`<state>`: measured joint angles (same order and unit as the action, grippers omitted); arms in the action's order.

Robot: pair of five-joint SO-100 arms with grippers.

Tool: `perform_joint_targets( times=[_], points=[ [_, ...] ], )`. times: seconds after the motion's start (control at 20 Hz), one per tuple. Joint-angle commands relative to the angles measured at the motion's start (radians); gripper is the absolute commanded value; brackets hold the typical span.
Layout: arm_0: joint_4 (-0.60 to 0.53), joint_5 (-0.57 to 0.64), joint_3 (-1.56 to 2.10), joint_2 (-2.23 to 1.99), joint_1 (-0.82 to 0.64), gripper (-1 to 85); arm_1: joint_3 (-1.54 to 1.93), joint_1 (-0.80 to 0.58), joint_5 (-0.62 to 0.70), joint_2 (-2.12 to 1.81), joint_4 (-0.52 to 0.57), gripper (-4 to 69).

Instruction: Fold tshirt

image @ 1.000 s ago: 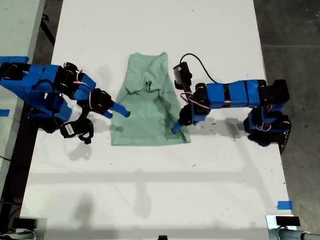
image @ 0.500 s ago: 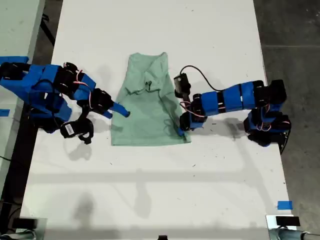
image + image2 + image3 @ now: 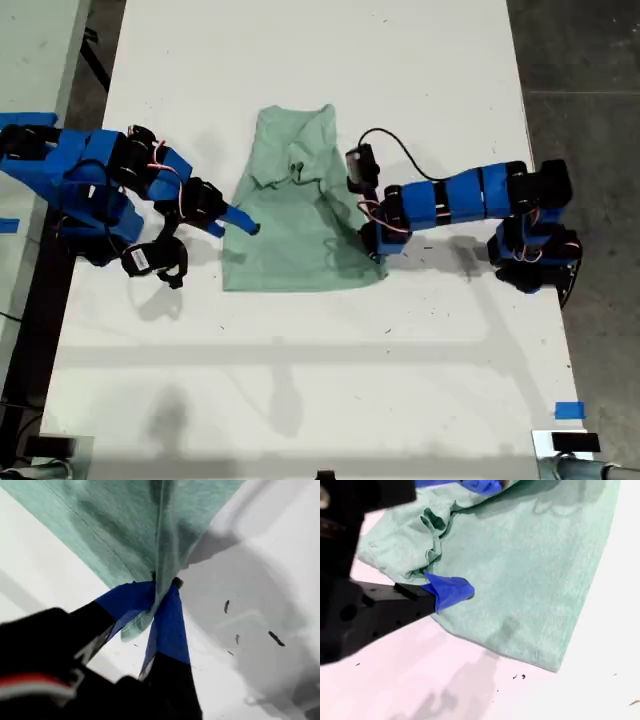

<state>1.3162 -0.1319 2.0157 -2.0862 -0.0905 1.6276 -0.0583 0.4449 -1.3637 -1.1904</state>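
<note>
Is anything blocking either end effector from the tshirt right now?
Nothing visible. My first end effector is pinching the tshirt at its corner, and my second end effector hovers open above its opposite edge.

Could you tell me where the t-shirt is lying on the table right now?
The tshirt lies partly folded at the middle of the white table in the exterior view, between the two arms, with my first gripper shut on its corner.

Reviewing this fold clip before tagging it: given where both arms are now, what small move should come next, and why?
Probably lift my first gripper slightly and carry its pinched corner across the tshirt. Its jaws are shut on a fold of cloth at the hem corner, while my second gripper hovers above the opposite edge, apparently holding nothing.
</note>
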Motion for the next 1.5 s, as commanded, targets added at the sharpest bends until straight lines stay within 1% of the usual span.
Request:
perform_joint_targets(
  times=[0.0, 0.1, 0.25, 0.3, 0.5, 0.55, 0.6, 0.65, 0.8, 0.9, 1.15, 1.25, 1.35, 1.45],
  points=[
    [-0.029, -0.002, -0.011, -0.005, 0.009, 28.9, -0.202, 0.031, -0.023, 0.026, -0.077, -1.1],
    [-0.034, -0.002, -0.011, -0.005, 0.012, 28.9, -0.376, 0.040, -0.031, 0.103, -0.135, -1.1],
    [-0.040, -0.008, -0.011, -0.005, 0.021, 28.9, -0.577, 0.048, -0.034, 0.241, -0.163, -1.1],
    [-0.043, -0.009, -0.011, -0.005, 0.025, 28.9, -0.612, 0.048, -0.041, 0.281, -0.161, -1.1],
    [-0.048, -0.015, -0.011, -0.005, 0.032, 28.9, -0.684, 0.048, -0.069, 0.393, -0.081, -1.1],
    [-0.049, -0.017, -0.011, -0.005, 0.032, 28.9, -0.701, 0.048, -0.075, 0.414, -0.075, 0.2],
    [-0.052, -0.018, -0.011, -0.005, 0.034, 28.9, -0.716, 0.048, -0.064, 0.423, -0.074, 13.0],
    [-0.052, -0.018, -0.011, -0.005, 0.034, 28.9, -0.736, 0.049, -0.055, 0.420, -0.095, 30.6],
    [-0.052, -0.023, -0.011, -0.005, 0.037, 28.9, -0.881, 0.049, -0.049, 0.371, -0.247, 29.0],
    [-0.052, -0.025, -0.011, -0.003, 0.037, 28.9, -0.885, 0.038, -0.041, 0.258, -0.281, 28.0],
    [-0.044, -0.032, -0.011, 0.017, 0.040, 29.1, -0.828, -0.018, -0.005, 0.058, -0.426, 27.2],
    [-0.021, -0.038, -0.014, 0.064, 0.051, 29.1, -0.799, -0.034, 0.025, 0.040, -0.456, 23.1],
    [0.026, -0.049, -0.026, 0.115, 0.055, 29.2, -0.772, -0.040, 0.040, 0.037, -0.457, 23.1],
    [0.107, -0.054, -0.026, 0.178, 0.046, 29.0, -0.750, -0.046, 0.052, 0.037, -0.454, 23.1]
  ],
)
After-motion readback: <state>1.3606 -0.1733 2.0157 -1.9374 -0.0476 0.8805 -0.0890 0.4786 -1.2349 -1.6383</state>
